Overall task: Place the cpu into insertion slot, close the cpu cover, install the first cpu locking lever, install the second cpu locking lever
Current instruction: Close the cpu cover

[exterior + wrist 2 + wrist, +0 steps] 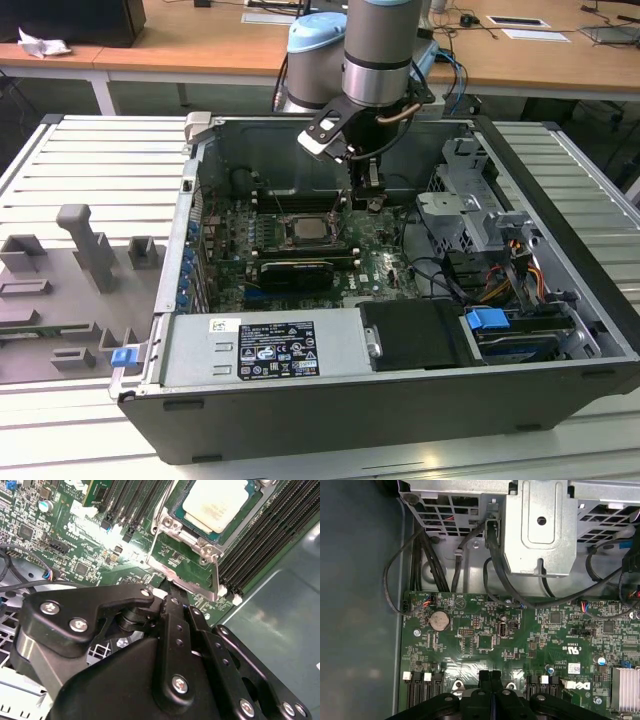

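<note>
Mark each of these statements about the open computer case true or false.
1. The cpu sits in the insertion slot. True.
2. The cpu cover lies closed over the cpu. False: it stands open, and the cpu's top is bare.
3. The gripper holds the cpu. False: it is shut, down by the open cover's edge, apart from the cpu.
4. The gripper hangs to the exterior view's right of the cpu. True.
</note>
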